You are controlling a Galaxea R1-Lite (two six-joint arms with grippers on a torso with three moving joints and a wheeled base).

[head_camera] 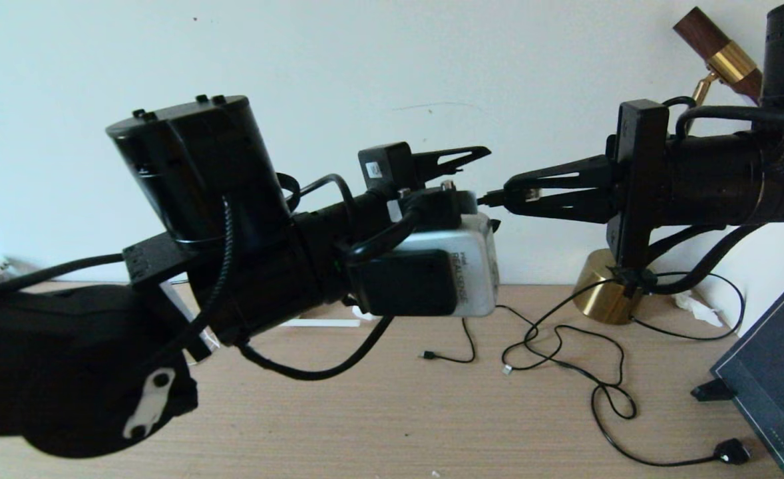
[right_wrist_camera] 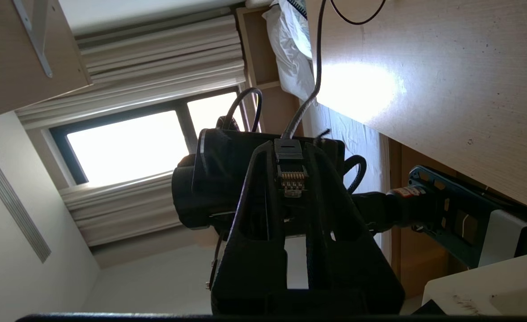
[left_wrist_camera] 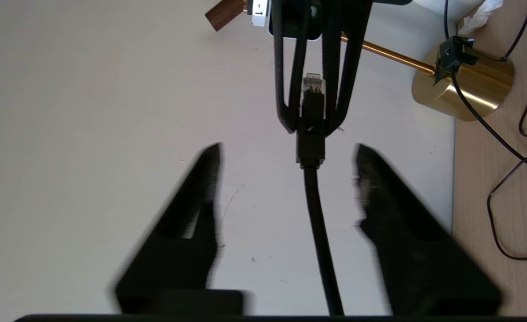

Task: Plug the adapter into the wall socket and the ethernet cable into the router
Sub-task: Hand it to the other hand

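Observation:
The ethernet cable's clear clip plug (right_wrist_camera: 291, 179) sits pinched between the fingers of my right gripper (right_wrist_camera: 290, 148), which is shut on it in mid-air above the desk, in front of the wall. In the head view that right gripper (head_camera: 508, 193) reaches in from the right and points left. My left gripper (left_wrist_camera: 288, 152) faces it, open. The black ethernet cable (left_wrist_camera: 318, 214) runs back between the left gripper's spread fingers without touching them. In the head view the left gripper (head_camera: 486, 193) is partly hidden behind its wrist camera. The adapter, wall socket and router are out of view.
A brass lamp base (head_camera: 608, 286) stands on the wooden desk (head_camera: 398, 412) below the right gripper. Thin black cords (head_camera: 565, 352) loop across the desk, ending in a black oval piece (head_camera: 731, 451). A dark board (head_camera: 775, 372) leans at the right edge.

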